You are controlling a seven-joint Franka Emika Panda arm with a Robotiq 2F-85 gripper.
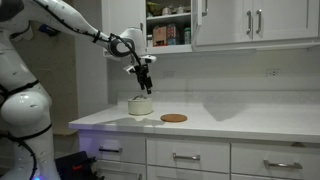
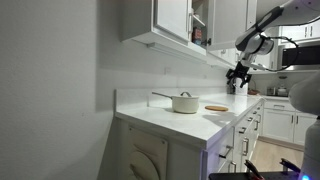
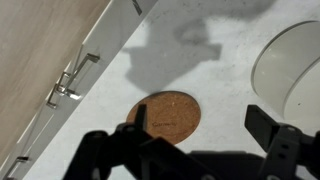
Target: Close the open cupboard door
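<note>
The white robot arm (image 1: pixel 70 25) reaches in from the left edge, and its dark pincer (image 1: pixel 145 86) points downward, hanging high and to one side of a white pot (image 1: pixel 141 105) on the white tabletop (image 1: pixel 250 125). A round cork mat (image 1: pixel 173 118) lies flat near the pot, apart from it. Above, a cupboard stands open with small goods on its shelf (image 1: pixel 166 33). The pale panel beside it seems to be the open cupboard door (image 1: pixel 125 18). White drawer fronts (image 1: pixel 185 157) with silver handles run below.

The arm (image 1: pixel 70 22) reaches out, pincer (image 1: pixel 146 87) pointing down, spread wide.
</note>
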